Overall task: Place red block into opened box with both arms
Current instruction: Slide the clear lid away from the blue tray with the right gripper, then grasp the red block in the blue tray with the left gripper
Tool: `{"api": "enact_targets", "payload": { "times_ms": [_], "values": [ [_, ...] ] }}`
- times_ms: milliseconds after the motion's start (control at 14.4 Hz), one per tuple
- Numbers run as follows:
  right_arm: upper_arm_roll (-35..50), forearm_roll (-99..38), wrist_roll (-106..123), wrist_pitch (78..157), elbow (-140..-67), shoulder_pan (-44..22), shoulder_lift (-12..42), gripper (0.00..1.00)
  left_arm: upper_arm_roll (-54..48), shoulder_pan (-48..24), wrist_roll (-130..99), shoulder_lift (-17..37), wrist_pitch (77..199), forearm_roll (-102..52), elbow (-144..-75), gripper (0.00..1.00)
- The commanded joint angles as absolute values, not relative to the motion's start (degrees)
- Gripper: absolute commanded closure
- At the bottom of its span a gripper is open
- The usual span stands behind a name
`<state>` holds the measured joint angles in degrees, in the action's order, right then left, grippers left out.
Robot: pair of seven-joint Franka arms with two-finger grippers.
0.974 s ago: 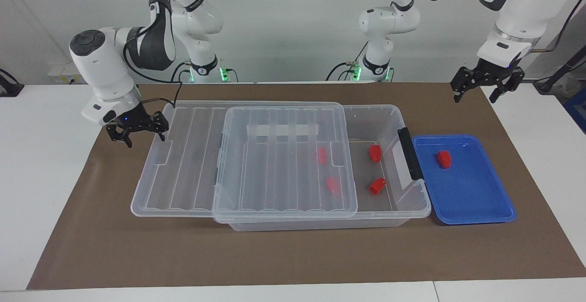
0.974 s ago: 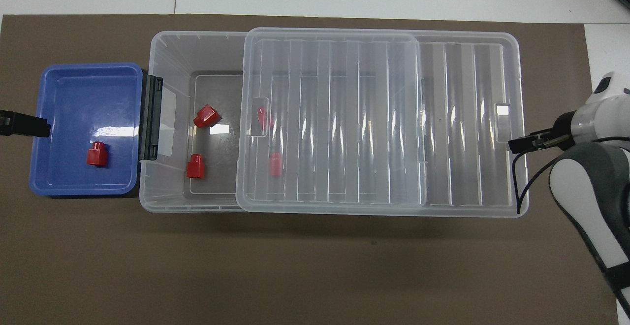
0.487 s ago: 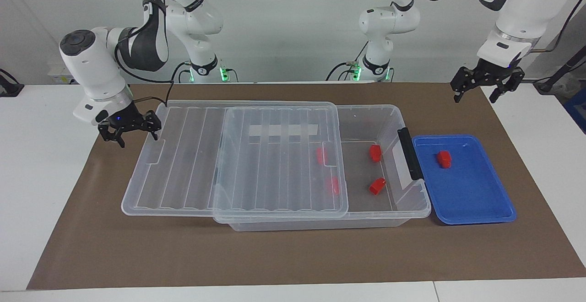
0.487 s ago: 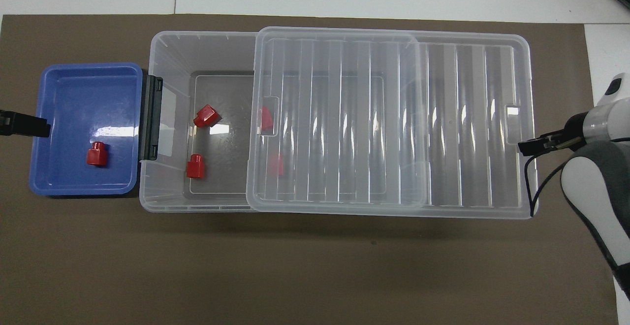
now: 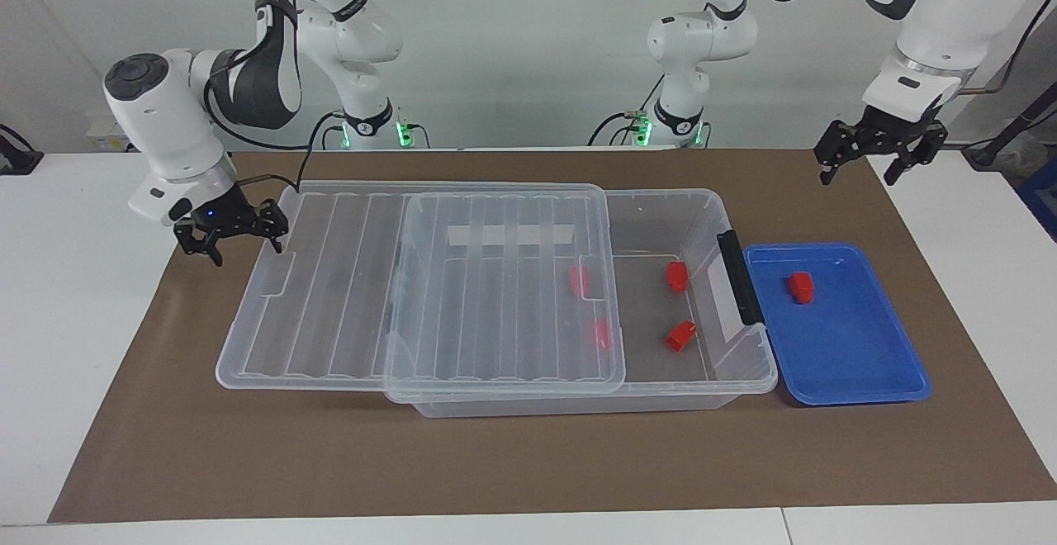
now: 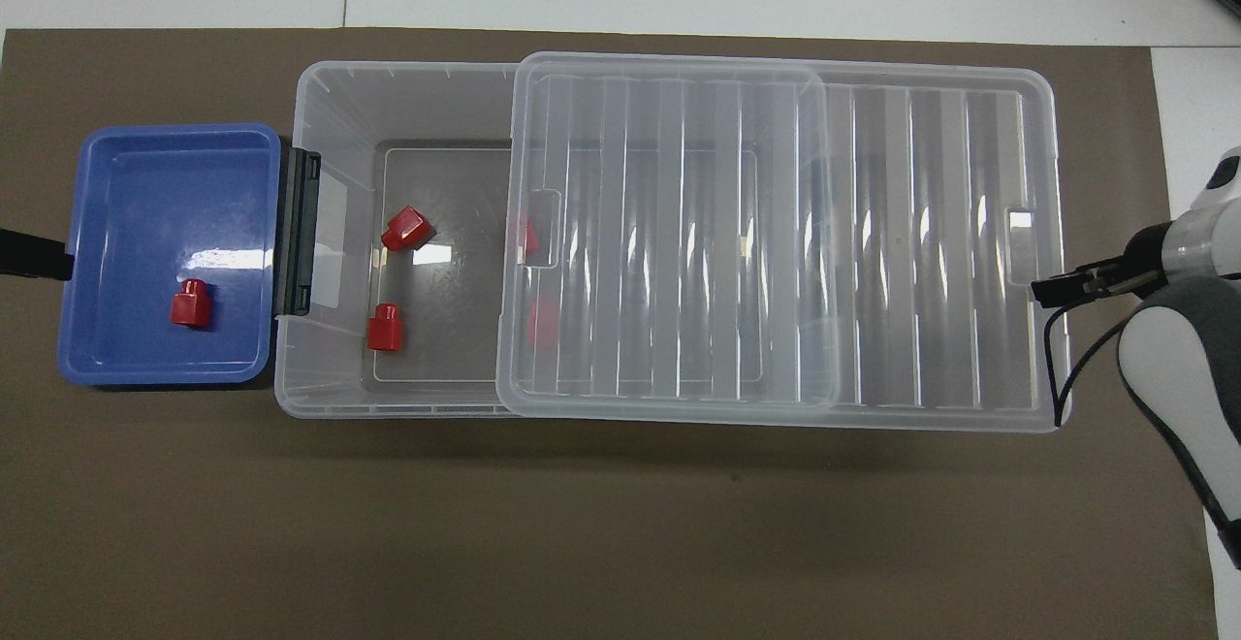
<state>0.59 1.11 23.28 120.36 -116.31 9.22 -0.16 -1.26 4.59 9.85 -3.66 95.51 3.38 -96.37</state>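
Observation:
The clear box (image 5: 747, 372) (image 6: 310, 97) lies lengthwise on the brown mat. Its ribbed lid (image 5: 330, 281) (image 6: 921, 233) is slid toward the right arm's end, so the handle end is uncovered. One red block (image 5: 799, 286) (image 6: 191, 304) sits in the blue tray (image 5: 859, 363) (image 6: 145, 165). Two red blocks (image 5: 677, 277) (image 5: 680, 335) lie in the uncovered part of the box, and two more (image 5: 580, 280) (image 5: 601, 333) show through the lid. My right gripper (image 5: 237, 235) (image 6: 1052, 288) is open, with one finger against the lid's end rim. My left gripper (image 5: 857, 175) (image 6: 34, 257) hangs open above the mat by the tray.
The blue tray butts against the box's black handle (image 5: 739, 277) at the left arm's end. The brown mat (image 5: 528, 462) covers the table's middle, with white tabletop around it.
The lid has slid further toward the right arm's end, and my right gripper moved with it. More of the box floor is uncovered. The left gripper has barely moved.

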Motion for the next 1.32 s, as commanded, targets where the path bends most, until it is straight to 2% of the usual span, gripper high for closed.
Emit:
{"api": "enact_targets", "payload": {
  "times_ms": [0,418,766,1253],
  "values": [
    [1.0,1.1,25.5,121.1,-117.5,10.3,-1.0,0.00,-1.5,6.3,9.8,-5.4,96.2,3.4,-98.8,0.00],
    [1.1,1.1,16.6,118.5,-115.2,9.1,-2.4,0.00,-1.4,6.4,9.5,-5.4,98.3,3.4,-99.4,0.00],
    [2.9,1.1,1.4,115.1,-114.7,4.1,-5.0,0.00,-1.2,7.7,9.8,-4.0,108.1,3.4,-106.8,0.00],
    [3.0,3.3,-8.3,108.6,-100.4,0.1,-0.2,0.00,-1.3,10.0,9.1,1.7,127.7,3.4,-120.6,0.00]
  ]
}}
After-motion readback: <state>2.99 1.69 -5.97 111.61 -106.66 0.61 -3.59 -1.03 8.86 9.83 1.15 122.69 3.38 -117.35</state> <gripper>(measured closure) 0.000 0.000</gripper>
